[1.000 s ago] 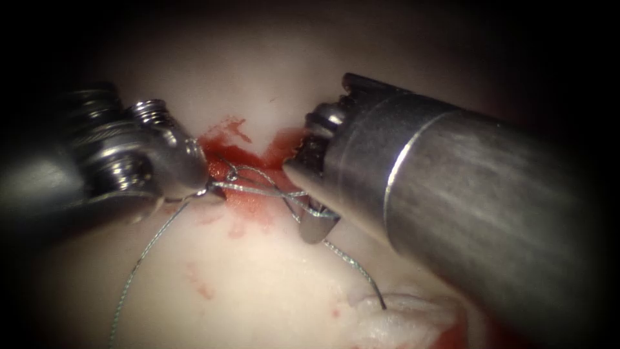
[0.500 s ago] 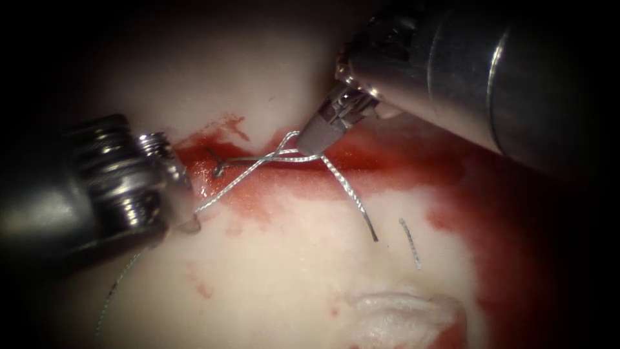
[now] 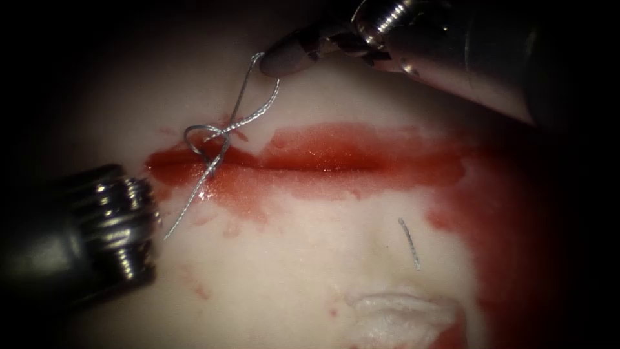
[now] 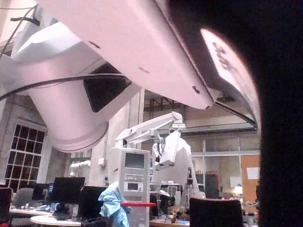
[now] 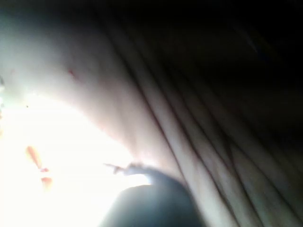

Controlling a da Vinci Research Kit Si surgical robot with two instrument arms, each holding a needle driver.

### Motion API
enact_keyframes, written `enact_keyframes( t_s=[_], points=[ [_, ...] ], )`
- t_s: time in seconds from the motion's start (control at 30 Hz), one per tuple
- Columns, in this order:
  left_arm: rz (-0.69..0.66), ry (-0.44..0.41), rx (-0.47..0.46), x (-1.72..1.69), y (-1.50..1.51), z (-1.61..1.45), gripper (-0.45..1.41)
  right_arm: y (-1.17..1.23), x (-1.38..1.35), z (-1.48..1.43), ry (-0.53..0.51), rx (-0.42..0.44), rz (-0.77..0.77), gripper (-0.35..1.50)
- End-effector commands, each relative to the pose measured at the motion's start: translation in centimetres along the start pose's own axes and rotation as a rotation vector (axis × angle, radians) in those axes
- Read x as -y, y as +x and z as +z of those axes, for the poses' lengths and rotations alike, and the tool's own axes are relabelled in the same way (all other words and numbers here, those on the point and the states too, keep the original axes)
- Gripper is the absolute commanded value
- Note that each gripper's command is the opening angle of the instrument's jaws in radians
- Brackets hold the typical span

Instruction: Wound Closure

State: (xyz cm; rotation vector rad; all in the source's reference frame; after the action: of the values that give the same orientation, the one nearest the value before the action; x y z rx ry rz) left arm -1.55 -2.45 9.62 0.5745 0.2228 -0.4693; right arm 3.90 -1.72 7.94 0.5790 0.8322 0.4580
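Note:
The cut [image 3: 336, 161] runs across the tissue [image 3: 303, 258], filled with red fluid. A grey thread [image 3: 248, 116] rises from a loose loop [image 3: 203, 139] at the cut's left end to my right tool [image 3: 274, 61], whose jaws are shut on it above the cut. The thread's other strand slants down-left, and its end [image 3: 169, 234] lies close to my left tool [image 3: 126, 223]. That tool's wrist sits low on the left, below the cut, with its jaws hidden. In the right wrist view, the dark shaft [image 5: 151, 203] hangs over pale tissue [image 5: 71, 156].
A short cut piece of thread [image 3: 409, 242] lies loose on the tissue below the cut. A pale raised flap of tissue [image 3: 400, 310] sits at the near edge. Red fluid [image 3: 504, 220] spreads over the right side.
My right tool has moved up and to the left, drawing the thread up with it. The loop has shifted to the cut's left end. My left tool has backed away down-left.

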Motion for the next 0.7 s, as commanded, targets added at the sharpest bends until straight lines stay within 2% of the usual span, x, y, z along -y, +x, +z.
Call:
enact_keyframes(
  t_s=[0.03,0.1,0.13,0.17,0.23,0.33,0.37,0.43,0.6,0.67,0.7],
  points=[
    [-0.002,0.004,0.001,-0.04,-0.06,-0.11,-0.45,0.10,-0.09,0.07,-0.027,0.016,-0.072,-0.35],
    [-0.005,0.011,-0.012,-0.03,-0.01,-0.13,-0.45,0.10,-0.11,0.14,-0.065,0.027,-0.141,-0.35],
    [-0.008,0.027,-0.022,0.01,0.03,-0.17,-0.45,0.07,-0.14,0.23,-0.104,0.040,-0.254,-0.35],
    [-0.013,0.035,-0.023,0.03,0.04,-0.19,-0.45,0.04,-0.16,0.26,-0.122,0.051,-0.301,-0.35],
    [-0.013,0.037,-0.023,0.04,0.05,-0.20,-0.45,0.02,-0.18,0.28,-0.142,0.065,-0.339,-0.35],
    [-0.010,0.065,-0.029,0.10,0.08,-0.27,-0.45,-0.05,-0.27,0.32,-0.204,0.140,-0.463,-0.35],
    [-0.011,0.087,-0.033,0.14,0.10,-0.30,-0.45,-0.09,-0.31,0.35,-0.227,0.188,-0.540,-0.35],
    [-0.012,0.132,-0.042,0.21,0.11,-0.33,-0.45,-0.19,-0.34,0.42,-0.259,0.213,-0.619,-0.35],
    [-0.006,0.217,-0.062,0.30,0.20,-0.32,-0.45,-0.26,-0.39,0.46,-0.297,0.227,-0.654,-0.35],
    [-0.001,0.292,-0.110,0.37,0.40,-0.24,-0.45,-0.25,-0.48,0.43,-0.342,0.225,-0.637,-0.35],
    [-0.001,0.292,-0.110,0.37,0.40,-0.24,-0.45,-0.25,-0.48,0.43,-0.342,0.225,-0.637,-0.35]
  ],
)
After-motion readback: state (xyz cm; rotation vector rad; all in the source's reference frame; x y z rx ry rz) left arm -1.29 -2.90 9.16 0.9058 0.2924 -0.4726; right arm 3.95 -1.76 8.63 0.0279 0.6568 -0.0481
